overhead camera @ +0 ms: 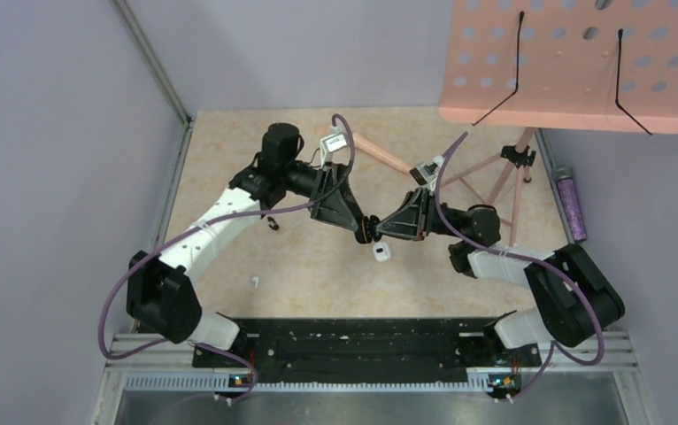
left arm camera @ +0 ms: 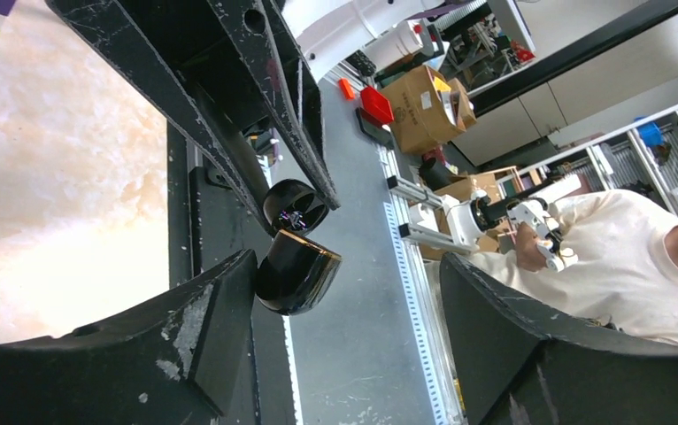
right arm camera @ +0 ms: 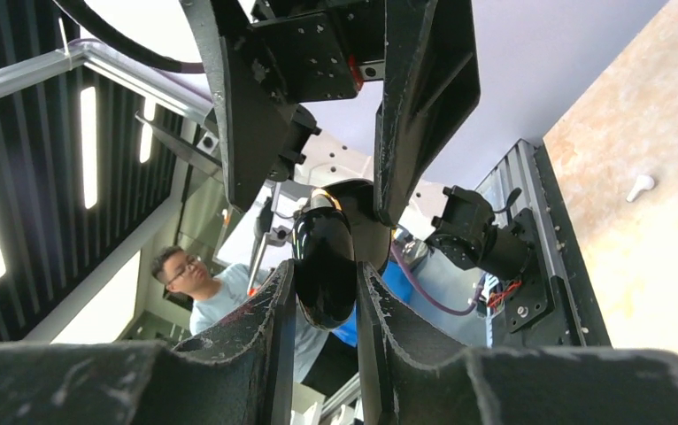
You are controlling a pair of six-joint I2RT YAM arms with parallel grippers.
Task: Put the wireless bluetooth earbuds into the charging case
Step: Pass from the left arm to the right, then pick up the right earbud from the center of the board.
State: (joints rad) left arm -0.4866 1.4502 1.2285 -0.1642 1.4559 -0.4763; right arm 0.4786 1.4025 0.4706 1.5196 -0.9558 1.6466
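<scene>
The charging case (right arm camera: 327, 266) is glossy black and held in mid-air above the table's middle, with my right gripper (right arm camera: 327, 285) shut on its body. In the left wrist view the case (left arm camera: 296, 270) has its lid (left arm camera: 293, 205) swung open. My left gripper (left arm camera: 353, 328) faces it with jaws wide apart, and one finger (left arm camera: 220, 310) sits right beside the case. In the top view both grippers meet at the case (overhead camera: 369, 230). One tiny white earbud (overhead camera: 254, 282) lies on the table near the left arm and also shows as an earbud (right arm camera: 641, 186) in the right wrist view.
A small white item (overhead camera: 381, 252) lies on the table just below the grippers. A pink perforated stand (overhead camera: 574, 62) on a tripod rises at the back right, with a purple bottle (overhead camera: 571, 204) beside it. A black base rail (overhead camera: 353, 341) runs along the near edge.
</scene>
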